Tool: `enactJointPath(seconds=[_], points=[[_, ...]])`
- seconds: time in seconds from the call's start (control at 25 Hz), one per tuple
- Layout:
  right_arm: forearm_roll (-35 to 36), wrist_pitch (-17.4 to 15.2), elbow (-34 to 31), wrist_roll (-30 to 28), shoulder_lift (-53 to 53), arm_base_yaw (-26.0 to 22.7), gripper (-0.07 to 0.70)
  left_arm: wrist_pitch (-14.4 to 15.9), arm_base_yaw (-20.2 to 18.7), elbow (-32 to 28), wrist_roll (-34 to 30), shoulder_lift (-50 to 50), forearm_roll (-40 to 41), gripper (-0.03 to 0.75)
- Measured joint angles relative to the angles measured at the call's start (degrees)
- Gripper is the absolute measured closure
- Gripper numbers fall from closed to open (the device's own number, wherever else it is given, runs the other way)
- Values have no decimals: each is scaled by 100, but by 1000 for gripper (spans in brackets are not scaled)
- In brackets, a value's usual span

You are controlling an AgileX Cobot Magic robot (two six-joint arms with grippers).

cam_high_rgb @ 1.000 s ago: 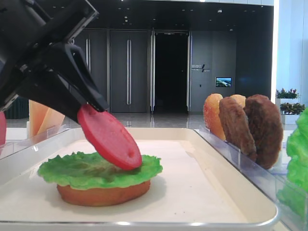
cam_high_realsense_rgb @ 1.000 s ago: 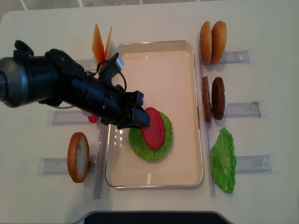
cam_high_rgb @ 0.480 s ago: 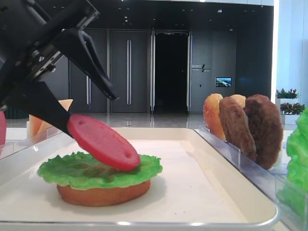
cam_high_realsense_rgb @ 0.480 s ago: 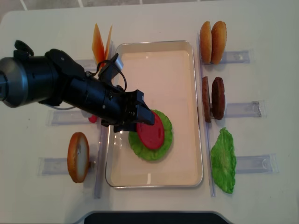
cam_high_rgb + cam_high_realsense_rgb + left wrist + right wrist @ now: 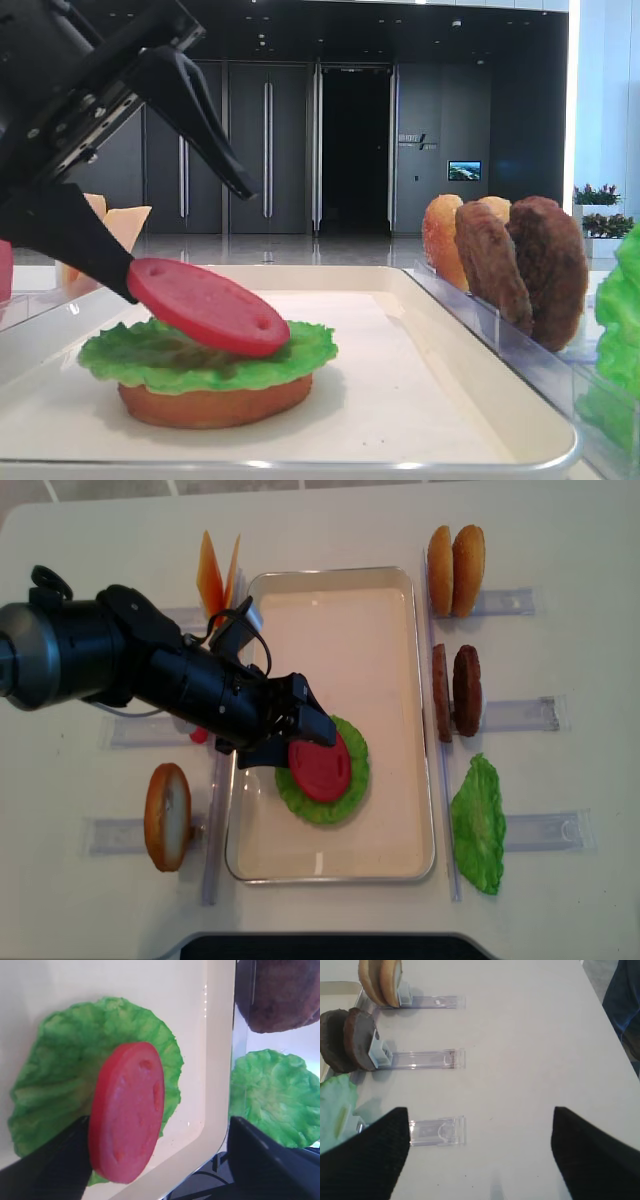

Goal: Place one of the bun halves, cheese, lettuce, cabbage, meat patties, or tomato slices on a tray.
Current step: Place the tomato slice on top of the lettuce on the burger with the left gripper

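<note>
A red tomato slice (image 5: 205, 305) lies tilted on a green lettuce leaf (image 5: 290, 352) that covers a bun half (image 5: 215, 402) in the off-white tray (image 5: 480, 390). My left gripper (image 5: 190, 240) is open around the slice. Its lower finger (image 5: 70, 240) still touches the slice's raised edge, and the upper finger (image 5: 195, 110) stands well clear above. From overhead the left gripper (image 5: 300, 745) reaches in over the tray's left rim (image 5: 232, 810). The left wrist view shows the tomato slice (image 5: 127, 1110) on the lettuce (image 5: 65, 1075). My right gripper (image 5: 480, 1155) hangs open over bare table.
Clear racks flank the tray. To its right stand two bun halves (image 5: 456, 568), two meat patties (image 5: 455, 690) and a second lettuce leaf (image 5: 480, 825). To its left are cheese slices (image 5: 218, 575), a bun half (image 5: 167, 815) and another tomato slice (image 5: 199, 735).
The left jaws have opened wide. The tomato slice has tipped down from a steep lean to a flatter lie on the lettuce. Nothing else moved.
</note>
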State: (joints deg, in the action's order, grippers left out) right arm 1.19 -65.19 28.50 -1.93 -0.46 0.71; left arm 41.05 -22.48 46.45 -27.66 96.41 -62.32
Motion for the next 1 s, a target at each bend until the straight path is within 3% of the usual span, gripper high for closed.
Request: enactJointPath(seconds=[0.36, 0.72, 1.0], points=[[0, 0, 0, 0, 0, 0, 55, 13, 0, 0, 675, 0, 641, 85], [0, 0, 0, 0, 0, 0, 55, 19, 0, 18, 896, 0, 828, 85], [0, 0, 0, 0, 0, 0, 55, 286, 0, 440, 1490, 0, 1550, 85]])
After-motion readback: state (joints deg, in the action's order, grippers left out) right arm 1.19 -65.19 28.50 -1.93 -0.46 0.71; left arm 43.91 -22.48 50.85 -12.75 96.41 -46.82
